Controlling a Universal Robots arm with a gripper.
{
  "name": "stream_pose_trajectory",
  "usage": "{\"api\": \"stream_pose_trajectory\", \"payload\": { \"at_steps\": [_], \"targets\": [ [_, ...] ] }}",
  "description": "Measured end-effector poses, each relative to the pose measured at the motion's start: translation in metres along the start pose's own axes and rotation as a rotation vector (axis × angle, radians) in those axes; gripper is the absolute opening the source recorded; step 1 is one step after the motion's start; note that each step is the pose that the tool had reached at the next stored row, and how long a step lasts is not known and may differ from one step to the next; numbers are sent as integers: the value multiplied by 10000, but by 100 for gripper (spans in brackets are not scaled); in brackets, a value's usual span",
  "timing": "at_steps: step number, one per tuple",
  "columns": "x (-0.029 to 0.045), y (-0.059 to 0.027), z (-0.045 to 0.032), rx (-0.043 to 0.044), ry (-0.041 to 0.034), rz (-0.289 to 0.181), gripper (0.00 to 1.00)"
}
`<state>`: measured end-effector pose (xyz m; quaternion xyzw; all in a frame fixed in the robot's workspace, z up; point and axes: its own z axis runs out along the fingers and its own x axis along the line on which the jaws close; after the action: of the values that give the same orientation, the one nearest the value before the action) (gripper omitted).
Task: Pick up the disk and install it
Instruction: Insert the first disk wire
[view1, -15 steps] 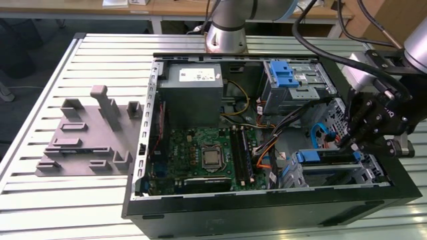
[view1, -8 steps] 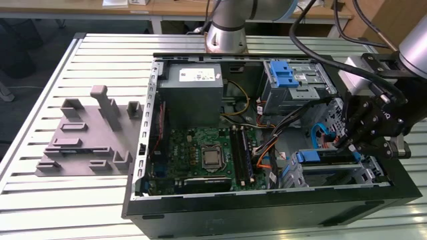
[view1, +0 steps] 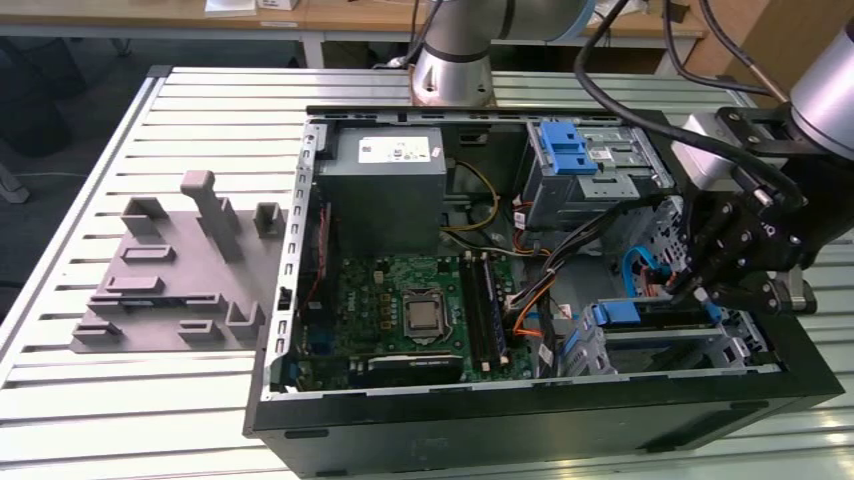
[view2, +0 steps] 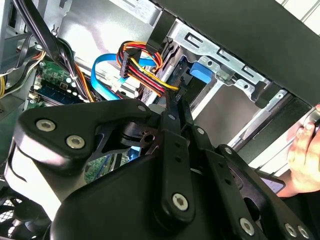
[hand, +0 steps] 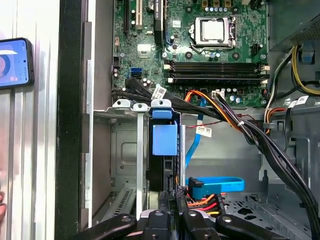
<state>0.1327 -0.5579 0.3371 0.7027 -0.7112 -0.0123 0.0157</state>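
Gripper (hand: 172, 212) at the case's front bay, fingers narrow, closed on the disk's (hand: 164, 150) rear edge.
We see the disk standing on edge in 1 bay slot, blue carrier tab showing, beside the motherboard (hand: 200, 45).

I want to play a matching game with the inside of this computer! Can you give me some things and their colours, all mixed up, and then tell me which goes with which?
Things:
1. disk carrier
2. motherboard
3. power supply box
4. tool

Colours:
A. black
B. green
C. blue
D. grey

Pairs: 1-C, 2-B, 3-D, 4-A
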Motion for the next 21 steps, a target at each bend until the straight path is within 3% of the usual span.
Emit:
{"api": "stream_pose_trajectory", "payload": {
  "at_steps": [21],
  "targets": [
    [-25,-3,31,6,-1,7,16]
  ]
}}
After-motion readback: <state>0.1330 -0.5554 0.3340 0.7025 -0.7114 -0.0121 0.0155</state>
